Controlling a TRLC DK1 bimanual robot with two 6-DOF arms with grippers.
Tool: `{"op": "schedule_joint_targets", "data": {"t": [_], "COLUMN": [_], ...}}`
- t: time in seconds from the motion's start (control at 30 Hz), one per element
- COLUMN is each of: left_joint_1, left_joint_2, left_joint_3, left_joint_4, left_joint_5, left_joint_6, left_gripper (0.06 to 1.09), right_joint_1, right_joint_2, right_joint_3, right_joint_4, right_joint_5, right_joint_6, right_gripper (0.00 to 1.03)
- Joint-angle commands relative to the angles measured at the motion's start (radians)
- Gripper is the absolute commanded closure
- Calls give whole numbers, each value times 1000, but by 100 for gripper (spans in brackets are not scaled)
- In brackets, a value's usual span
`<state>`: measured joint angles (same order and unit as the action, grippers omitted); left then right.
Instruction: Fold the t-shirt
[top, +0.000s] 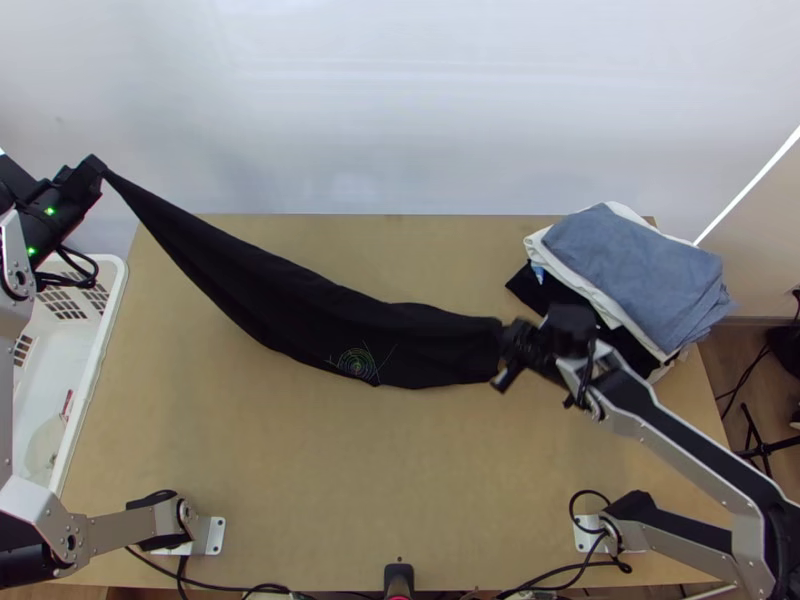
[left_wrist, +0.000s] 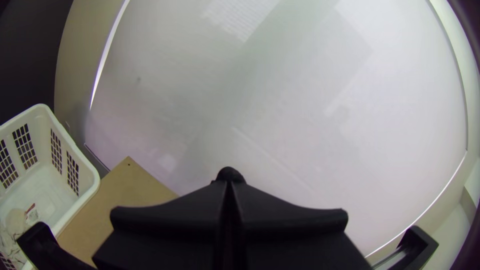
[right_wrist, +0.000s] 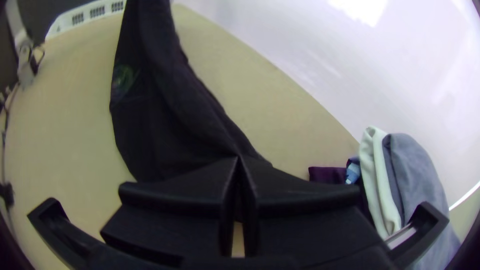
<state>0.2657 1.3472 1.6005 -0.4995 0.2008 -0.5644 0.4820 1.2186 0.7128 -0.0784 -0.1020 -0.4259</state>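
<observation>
The right gripper (top: 508, 346) pinches one end of the black t-shirt (top: 300, 312), stretched in a long, bunched band over the table (top: 350, 480). Farther off, the left gripper (top: 95, 165) clamps its raised other end. Folding seems barely begun — spreading flat and the folds themselves remain.

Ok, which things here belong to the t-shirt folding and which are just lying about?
In the job:
black t-shirt, strung between both grippers
left gripper, holding one end
right gripper, holding the other

Lying about:
cloth pile, at right
white basket, at left
</observation>
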Motion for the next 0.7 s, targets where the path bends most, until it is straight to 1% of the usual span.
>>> {"op": "schedule_joint_targets", "data": {"t": [0.0,0.07,0.1,0.23,0.27,0.33,0.4,0.5,0.57,0.6,0.67], "left_joint_1": [-2,-2,-3,-17,-22,-31,-42,-57,-66,-72,-77], "left_joint_2": [10,15,18,36,46,64,86,138,178,201,244], "left_joint_3": [6,6,4,15,24,56,96,197,279,325,429], "left_joint_4": [-5,-7,-7,-28,-40,-76,-109,-180,-229,-255,-295], "left_joint_5": [2,-3,-6,-41,-51,-57,-66,-89,-104,-110,-112], "left_joint_6": [-2,-2,-3,-2,0,6,15,26,27,31,35], "left_gripper": [105,105,105,105,105,105,105,105,105,105,105], "right_joint_1": [-11,-17,-19,-43,-57,-65,-75,-83,-92,-95,-112], "right_joint_2": [53,122,145,243,283,360,424,513,562,578,582], "right_joint_3": [422,600,679,941,1019,1171,1294,1473,1584,1619,1640], "right_joint_4": [-362,-514,-570,-704,-751,-842,-900,-965,-975,-966,-900], "right_joint_5": [-25,-53,-61,-59,-59,-59,-59,-59,-59,-59,-59], "right_joint_6": [466,581,621,768,802,842,874,924,970,993,1032], "right_gripper": [100,100,100,100,100,100,100,100,100,100,100]}}
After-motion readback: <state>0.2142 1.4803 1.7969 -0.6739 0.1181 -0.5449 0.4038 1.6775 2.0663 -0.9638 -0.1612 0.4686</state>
